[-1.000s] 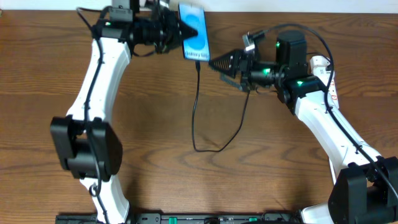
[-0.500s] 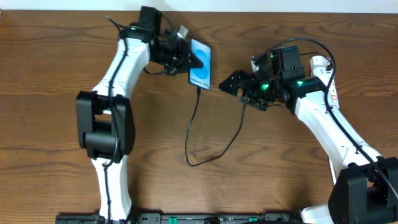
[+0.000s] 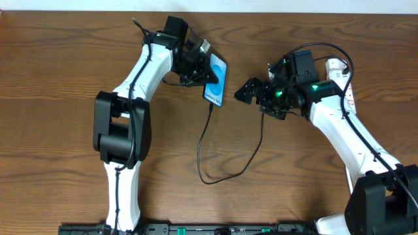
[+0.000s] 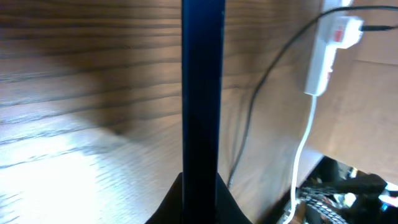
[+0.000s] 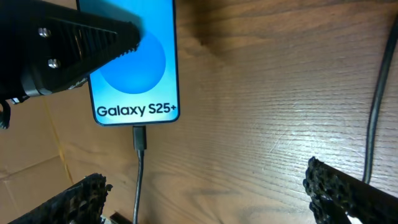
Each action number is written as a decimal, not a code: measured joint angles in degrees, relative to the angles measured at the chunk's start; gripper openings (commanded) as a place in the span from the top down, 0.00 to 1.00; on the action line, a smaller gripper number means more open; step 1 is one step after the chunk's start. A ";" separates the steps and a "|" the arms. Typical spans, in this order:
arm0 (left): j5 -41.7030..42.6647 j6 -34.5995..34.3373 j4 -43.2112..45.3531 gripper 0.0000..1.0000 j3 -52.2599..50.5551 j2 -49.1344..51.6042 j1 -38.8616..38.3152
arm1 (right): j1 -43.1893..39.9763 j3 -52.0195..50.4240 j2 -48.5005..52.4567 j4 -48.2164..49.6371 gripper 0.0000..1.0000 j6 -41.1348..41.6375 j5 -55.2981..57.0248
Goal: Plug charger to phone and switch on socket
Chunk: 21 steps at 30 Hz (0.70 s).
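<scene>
From overhead, the left gripper (image 3: 210, 73) is closed on the phone (image 3: 220, 81), holding it tilted above the far middle of the table (image 3: 52, 78); the charger cable (image 3: 201, 147) hangs from the phone's lower end, loops toward us and climbs back toward the right arm; the right gripper (image 3: 247, 91) hovers just beside the phone, and the power strip (image 3: 335, 66) lies at the far right, mostly hidden behind that arm. In the left wrist view the phone (image 4: 202, 87) shows edge-on as a dark bar pinched between the two fingers, a firm grip as far as we can judge; beyond it lie the power strip (image 4: 326, 53) with its red switch (image 4: 339, 34) and its white cord (image 4: 303, 149). In the right wrist view the plug tip (image 5: 140, 137) sits in the port under "Galaxy S25+", seemingly fully home, though we cannot tell how deep; the right gripper (image 5: 205, 186) is spread wide and holds nothing. We judge the plugging done and the switch the step in hand; to do it well we would lower the phone gently with slack left in the cable, so that nothing tugs at the plug, then bring the right fingers together and press the red switch squarely from above; the strip looks light and may slide or tip under a sideways push. We see no container in any view; the nearest thing is the phone's port, holding the plug tip.
</scene>
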 measured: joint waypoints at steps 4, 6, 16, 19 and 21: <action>-1.97 0.02 -0.02 0.93 0.00 0.00 0.00 | 0.63 0.00 0.00 0.11 0.01 0.00 1.27; -2.36 0.02 0.39 0.93 -0.15 0.00 -0.11 | 0.94 0.00 0.00 0.17 0.01 0.00 1.57; -9.49 -5.40 6.49 0.93 -4.15 0.00 -2.95 | 1.73 0.00 0.00 0.33 0.01 0.00 2.25; -10.91 -7.69 8.33 0.93 -4.61 0.00 -3.13 | 1.73 0.00 0.00 0.33 0.01 0.00 2.27; -11.43 -8.35 8.87 0.93 -4.66 0.00 -3.26 | 1.73 0.00 0.00 0.35 0.01 0.00 2.36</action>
